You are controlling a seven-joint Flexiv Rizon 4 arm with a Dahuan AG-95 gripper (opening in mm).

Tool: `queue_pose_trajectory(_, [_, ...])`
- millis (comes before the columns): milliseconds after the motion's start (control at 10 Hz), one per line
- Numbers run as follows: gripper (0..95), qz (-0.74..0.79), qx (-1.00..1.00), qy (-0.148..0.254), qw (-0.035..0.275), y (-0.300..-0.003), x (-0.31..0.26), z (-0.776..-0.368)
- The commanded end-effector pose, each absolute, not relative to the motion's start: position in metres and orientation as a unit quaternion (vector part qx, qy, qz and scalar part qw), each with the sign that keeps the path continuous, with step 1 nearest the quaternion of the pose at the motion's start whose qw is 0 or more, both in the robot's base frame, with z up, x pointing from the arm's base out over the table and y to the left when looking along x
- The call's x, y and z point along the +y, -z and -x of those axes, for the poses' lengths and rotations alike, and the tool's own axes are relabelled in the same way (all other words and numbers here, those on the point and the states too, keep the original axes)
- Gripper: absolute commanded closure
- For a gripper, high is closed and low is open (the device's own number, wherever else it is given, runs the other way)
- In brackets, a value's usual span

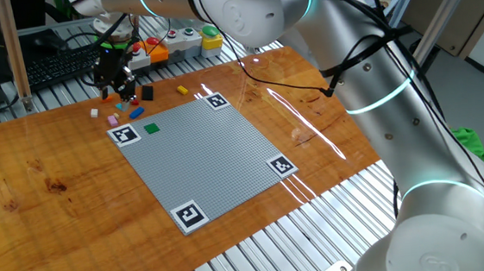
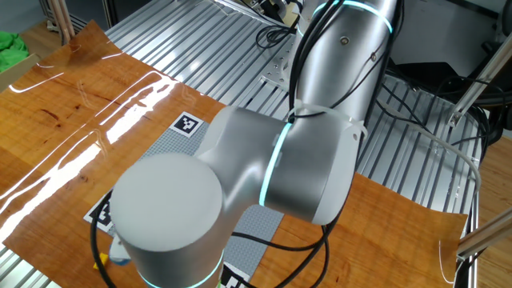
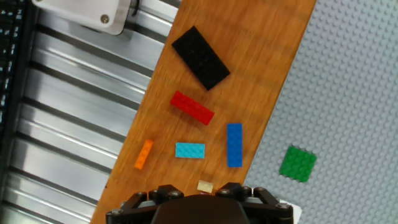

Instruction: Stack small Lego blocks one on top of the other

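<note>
Fingers (image 3: 231, 190) sit cut off at the hand view's lower edge; we cannot tell their spread. Between them we see a small tan piece (image 3: 204, 185), possibly a brick, its contact unclear. Just beyond lie the light-blue brick (image 3: 189, 150), blue brick (image 3: 234, 144) and orange brick (image 3: 143, 154); farther, the red brick (image 3: 192, 107) and black brick (image 3: 200, 58). A green brick (image 3: 298, 163) rests on the grey baseplate (image 3: 354, 93).

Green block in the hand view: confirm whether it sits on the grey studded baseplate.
Yes, the green block lies on the grey baseplate, apart from the blocks on the wood.
</note>
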State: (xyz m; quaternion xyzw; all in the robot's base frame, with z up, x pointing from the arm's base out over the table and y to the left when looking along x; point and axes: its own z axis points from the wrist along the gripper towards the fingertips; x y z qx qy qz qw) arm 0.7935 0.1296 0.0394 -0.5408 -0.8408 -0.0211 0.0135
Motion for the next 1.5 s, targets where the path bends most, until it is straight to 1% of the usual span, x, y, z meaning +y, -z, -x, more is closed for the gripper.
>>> queue_pose_trajectory(100, [38.0,0.566,-0.824,0.041,0.011,-0.0393,0.1301,-0.7893])
queue_pose_trajectory(1500, [38.0,0.586,-0.809,0.049,0.008,-0.0390,0.1342,-0.7887])
